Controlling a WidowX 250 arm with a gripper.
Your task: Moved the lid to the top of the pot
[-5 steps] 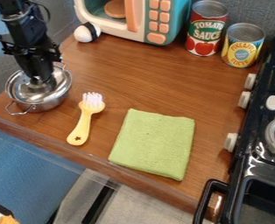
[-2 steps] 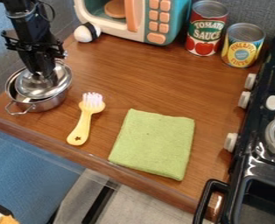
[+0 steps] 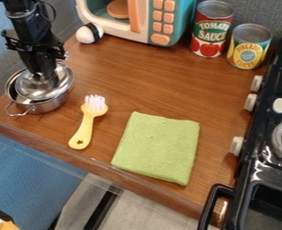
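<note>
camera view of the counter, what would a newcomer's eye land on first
Probably the bright green cloth, flat near the front edge. Next, the black hand at the picture's left, down at the shiny lid over the pot. Then the red can and yellow can, side by side at the back.

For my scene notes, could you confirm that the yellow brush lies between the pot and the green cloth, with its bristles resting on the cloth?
Not quite: in the camera view, the yellow brush does lie between the pot and the green cloth, but its bristles are clear of the cloth, pointing away from it.
</note>
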